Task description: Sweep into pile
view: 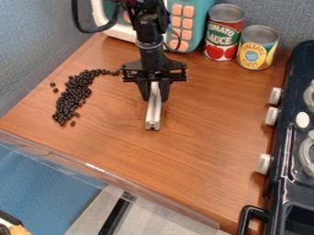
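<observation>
Black stove (291, 193) at the near right, beside the tabletop (184, 156). Pale bar (153, 118) pinched in the claw (154, 97), out over mid-tabletop, with contact below impossible to tell. Off to the left in view, dark beans (75, 94) in a long, bent band, bunched along the lower part, thinning to a tail toward the claw. Partly gathered, by the look of it; not yet one compact pile. Left to do: drawing in the tail and the few strays.
</observation>
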`<state>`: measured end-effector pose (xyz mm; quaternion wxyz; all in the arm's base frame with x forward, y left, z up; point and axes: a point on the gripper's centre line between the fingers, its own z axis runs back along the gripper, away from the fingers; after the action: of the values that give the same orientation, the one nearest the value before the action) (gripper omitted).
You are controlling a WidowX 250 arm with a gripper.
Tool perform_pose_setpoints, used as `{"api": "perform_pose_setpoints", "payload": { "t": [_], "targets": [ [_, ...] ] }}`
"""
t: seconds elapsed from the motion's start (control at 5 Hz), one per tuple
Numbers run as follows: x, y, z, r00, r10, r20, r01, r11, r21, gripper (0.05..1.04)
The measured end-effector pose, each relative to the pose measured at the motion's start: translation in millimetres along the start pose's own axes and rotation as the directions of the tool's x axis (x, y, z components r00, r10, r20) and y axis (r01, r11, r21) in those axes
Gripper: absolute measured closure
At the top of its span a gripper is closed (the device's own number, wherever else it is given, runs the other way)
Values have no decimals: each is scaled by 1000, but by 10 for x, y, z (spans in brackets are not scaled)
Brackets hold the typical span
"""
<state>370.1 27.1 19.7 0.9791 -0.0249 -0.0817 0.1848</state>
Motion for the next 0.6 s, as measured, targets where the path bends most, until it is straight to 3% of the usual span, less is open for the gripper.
{"api": "perform_pose_setpoints", "payload": {
  "t": [0.6],
  "targets": [
    [203, 22, -21, 994, 75, 81, -76, 997, 7, 711]
  ]
}}
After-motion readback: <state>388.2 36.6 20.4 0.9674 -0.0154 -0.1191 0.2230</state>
